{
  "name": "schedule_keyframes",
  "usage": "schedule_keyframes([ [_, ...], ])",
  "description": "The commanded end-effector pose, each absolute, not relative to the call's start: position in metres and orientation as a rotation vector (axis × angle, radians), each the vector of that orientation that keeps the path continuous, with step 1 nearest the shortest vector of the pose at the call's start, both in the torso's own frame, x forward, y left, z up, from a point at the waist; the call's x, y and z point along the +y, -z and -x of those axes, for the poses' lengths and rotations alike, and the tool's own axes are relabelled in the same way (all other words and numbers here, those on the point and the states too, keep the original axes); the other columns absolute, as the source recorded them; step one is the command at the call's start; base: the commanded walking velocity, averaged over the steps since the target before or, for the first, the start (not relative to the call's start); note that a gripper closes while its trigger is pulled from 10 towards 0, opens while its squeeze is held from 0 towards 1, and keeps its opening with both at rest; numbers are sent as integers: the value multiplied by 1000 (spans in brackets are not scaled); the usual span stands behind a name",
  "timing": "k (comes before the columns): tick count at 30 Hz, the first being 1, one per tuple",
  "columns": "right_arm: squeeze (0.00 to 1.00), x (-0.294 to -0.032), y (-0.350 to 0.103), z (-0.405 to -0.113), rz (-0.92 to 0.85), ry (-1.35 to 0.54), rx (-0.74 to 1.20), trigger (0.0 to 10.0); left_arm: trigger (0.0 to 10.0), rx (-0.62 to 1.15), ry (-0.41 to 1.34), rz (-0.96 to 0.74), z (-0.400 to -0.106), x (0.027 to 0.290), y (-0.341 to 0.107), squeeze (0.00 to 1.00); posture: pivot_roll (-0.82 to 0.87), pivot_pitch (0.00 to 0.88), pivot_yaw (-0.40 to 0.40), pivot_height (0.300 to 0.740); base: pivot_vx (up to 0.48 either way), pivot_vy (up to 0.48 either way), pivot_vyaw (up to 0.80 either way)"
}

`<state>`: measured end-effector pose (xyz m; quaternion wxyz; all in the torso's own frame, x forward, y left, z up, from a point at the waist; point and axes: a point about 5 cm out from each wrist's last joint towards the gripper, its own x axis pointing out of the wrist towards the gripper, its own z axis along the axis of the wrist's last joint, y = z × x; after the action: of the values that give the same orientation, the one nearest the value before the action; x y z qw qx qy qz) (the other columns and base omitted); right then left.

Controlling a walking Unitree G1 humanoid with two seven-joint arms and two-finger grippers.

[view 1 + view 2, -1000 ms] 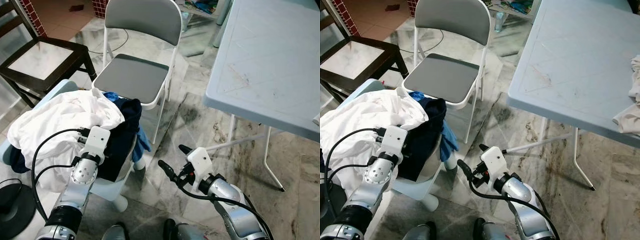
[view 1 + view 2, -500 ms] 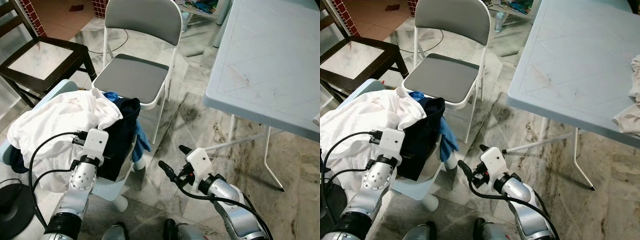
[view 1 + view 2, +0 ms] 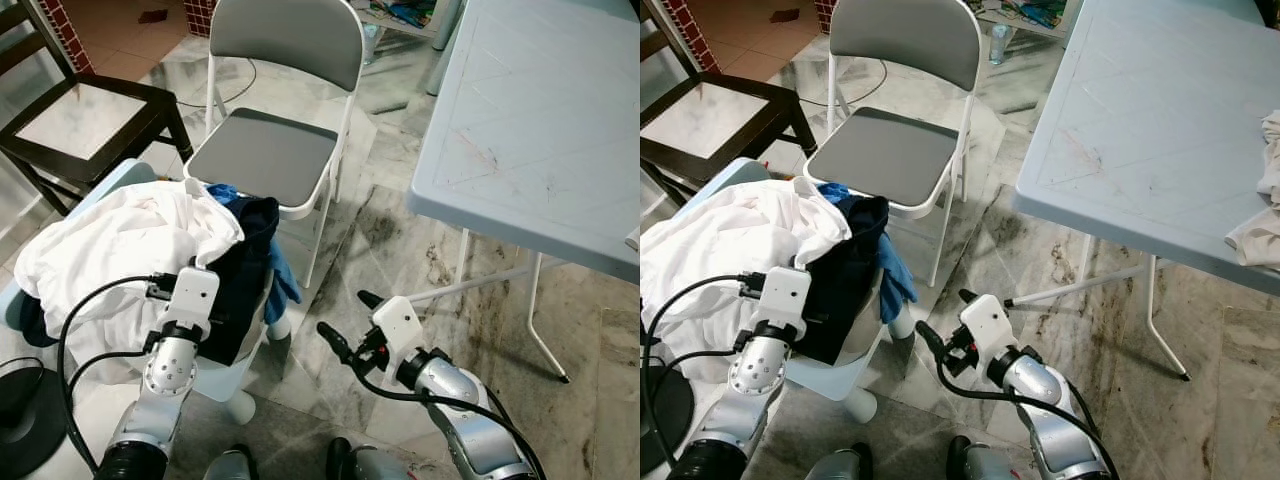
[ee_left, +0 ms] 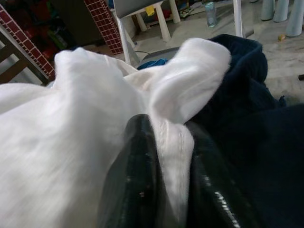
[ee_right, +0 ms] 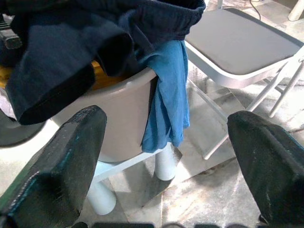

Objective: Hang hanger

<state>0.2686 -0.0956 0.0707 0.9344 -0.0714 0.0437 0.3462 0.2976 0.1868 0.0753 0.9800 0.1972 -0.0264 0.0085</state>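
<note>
A heap of clothes lies in a tub on a pale plastic chair (image 3: 215,378) at my left: a white garment (image 3: 110,240), a dark navy garment (image 3: 245,275) and a blue cloth (image 3: 284,280) hanging off the side. My left gripper (image 4: 173,156) is shut on a fold of the white garment at the heap's near edge. In the eye views its fingers are buried in the cloth past the white wrist block (image 3: 196,290). My right gripper (image 3: 345,313) is open and holds nothing, low over the marble floor to the right of the plastic chair.
A grey folding chair (image 3: 265,155) stands just behind the heap, with a dark wooden chair (image 3: 85,115) to its left. A pale blue table (image 3: 540,110) fills the right side, with a crumpled cloth (image 3: 1265,190) on it. A black round base (image 3: 25,405) sits at lower left.
My left wrist has drawn back slightly toward me with the white fold still pinched, and the fold has shifted a little. The right arm has stayed put.
</note>
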Motion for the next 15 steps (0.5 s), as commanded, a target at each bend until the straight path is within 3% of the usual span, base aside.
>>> schedule_keyframes([
  [1,0,-96,-65,-265,149,-709,108,10000,10000,-53,-24,-400,-293,188,-73,1000,157,243,-59,740,0,0,0],
  [10,0,-96,-66,-265,153,-711,109,10000,10000,-149,-1,-547,-293,183,-86,1000,155,245,-58,740,0,0,0],
  [11,0,-96,-66,-265,153,-711,110,10000,10000,-157,-7,-571,-294,183,-88,337,153,245,-59,740,0,0,0],
  [12,0,-96,-66,-265,153,-711,110,10000,10000,-159,-6,-579,-294,184,-89,0,153,245,-59,740,0,0,0],
  [15,0,-96,-66,-265,155,-711,111,10000,10000,-119,0,-545,-295,185,-86,0,153,246,-60,740,0,0,0],
])
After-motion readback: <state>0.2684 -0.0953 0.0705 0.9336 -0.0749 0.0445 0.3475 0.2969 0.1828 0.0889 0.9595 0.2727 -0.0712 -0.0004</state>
